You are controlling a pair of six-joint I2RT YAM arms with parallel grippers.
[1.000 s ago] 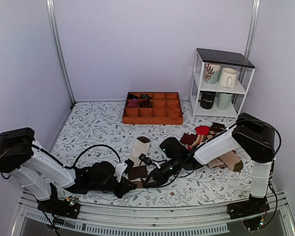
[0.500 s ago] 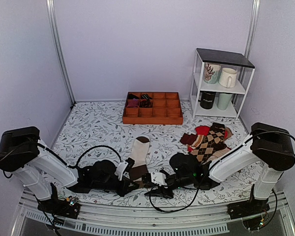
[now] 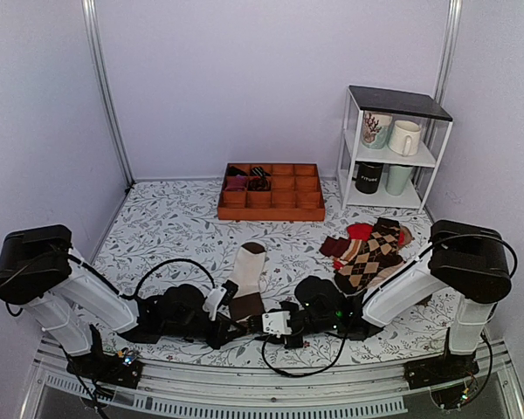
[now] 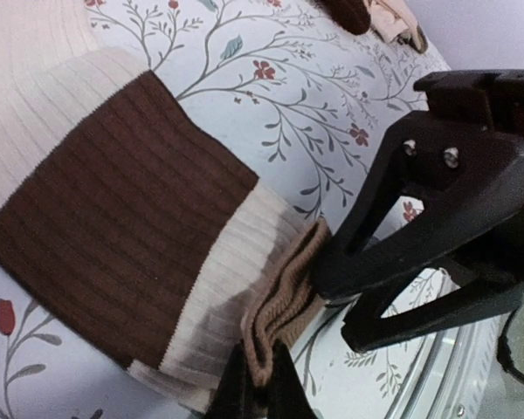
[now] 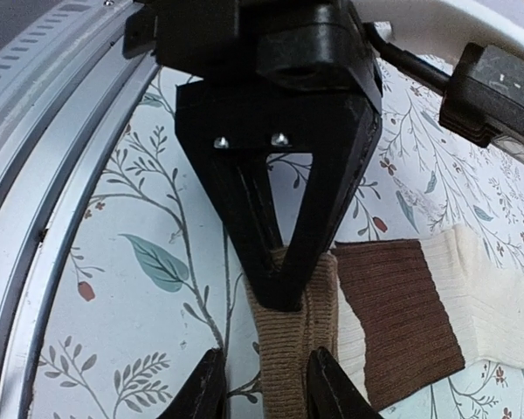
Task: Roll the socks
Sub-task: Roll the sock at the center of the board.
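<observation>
At the near edge of the table [image 3: 157, 229], the socks [image 3: 247, 278] are laid out flat, with the toe [image 3: 255, 248] pointed away from the arms. The tan cuff [image 5: 288, 349] is pinched tight by the left gripper [image 4: 260, 394], and a small fold is lifted there. The right gripper [image 5: 269, 388] is held over the same cuff with its fingers apart, one on each side, and nothing is squeezed by it yet.

The rolling is judged to be only just begun. The cuff is bunched up a little, but no full turn is seen. Almost all of the length is left to be rolled, from the cuff up to the toe.

The socks are made of soft knit cloth with thin ribs running along them. The cream part is long and flat. The brown band [image 4: 113, 253] is wide and dark, and the cuff is thicker and folded over. The table is covered with a flower and leaf print.
</observation>
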